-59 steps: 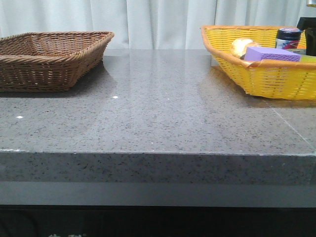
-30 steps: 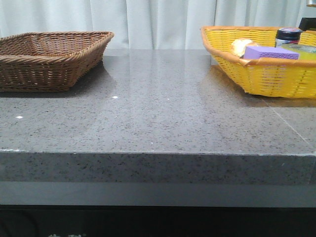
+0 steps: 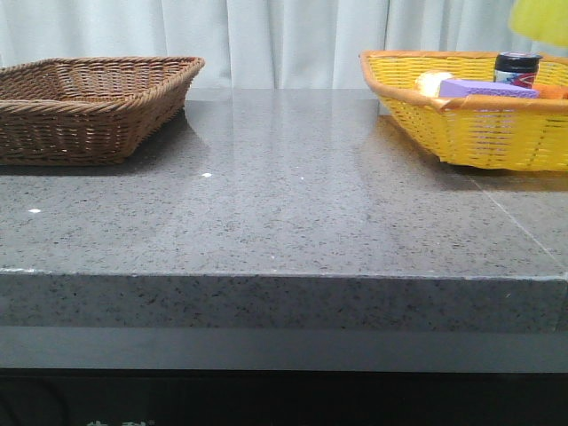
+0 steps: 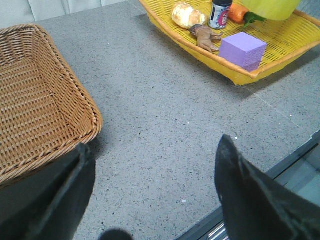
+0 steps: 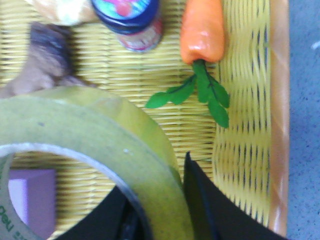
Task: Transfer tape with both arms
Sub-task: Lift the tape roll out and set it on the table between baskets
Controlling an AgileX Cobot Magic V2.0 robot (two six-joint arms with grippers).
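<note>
The yellow tape roll point(image 5: 100, 135) fills the right wrist view, held above the yellow basket point(image 5: 250, 150). My right gripper point(image 5: 160, 210) is shut on the roll's wall, one finger inside the core and one finger point(image 5: 205, 205) outside. In the front view only the tape's lower edge point(image 3: 541, 18) shows, at the top right corner above the basket point(image 3: 479, 133). It also shows in the left wrist view point(image 4: 272, 7). My left gripper point(image 4: 155, 200) is open and empty over the grey table point(image 4: 165, 115), beside the brown basket point(image 4: 35, 110).
The yellow basket holds a purple sponge block point(image 4: 242, 50), a small jar point(image 5: 130, 22), a carrot point(image 5: 202, 30), a bread roll point(image 4: 187, 15) and a brown root-like piece point(image 4: 205, 37). The brown wicker basket point(image 3: 89, 102) stands at the table's left. The table's front edge point(image 3: 284, 277) is near.
The tape has risen out of the yellow basket to the top right corner. The black gripper at the right edge has left the view. The basket has settled lower.
</note>
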